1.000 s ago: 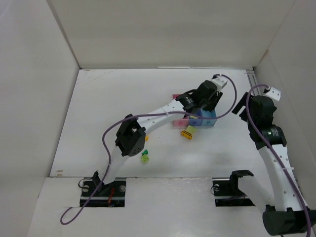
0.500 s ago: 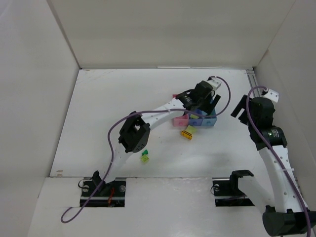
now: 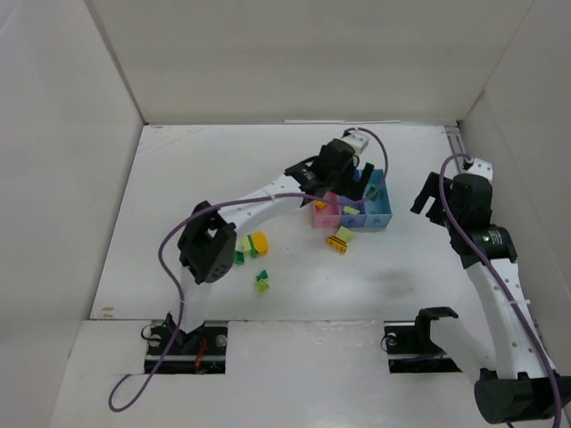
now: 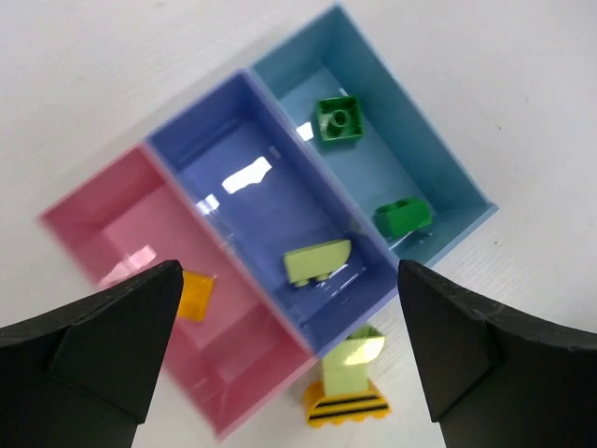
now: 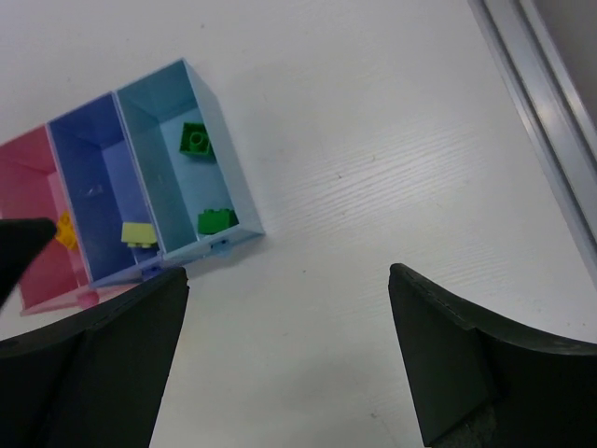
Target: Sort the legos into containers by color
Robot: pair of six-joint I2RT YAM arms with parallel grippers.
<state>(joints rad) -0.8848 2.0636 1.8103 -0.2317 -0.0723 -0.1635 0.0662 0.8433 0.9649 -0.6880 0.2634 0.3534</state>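
The containers are three joined bins: pink, blue-purple and light blue. Two dark green legos lie in the light blue bin. A pale yellow-green lego sits in the blue-purple bin and an orange one in the pink bin. My left gripper hovers open above the bins, holding nothing. Just outside them a pale green brick rests on a yellow striped brick. My right gripper stands open over bare table, right of the light blue bin.
More loose legos lie on the table left of the bins: a pale green and orange pair, dark green ones and a pale green one. White walls enclose the table; a metal rail runs along its right edge.
My left gripper has opened and drawn back to the left above the bins. Its elbow swung left, uncovering loose bricks on the table. The right arm has barely moved.
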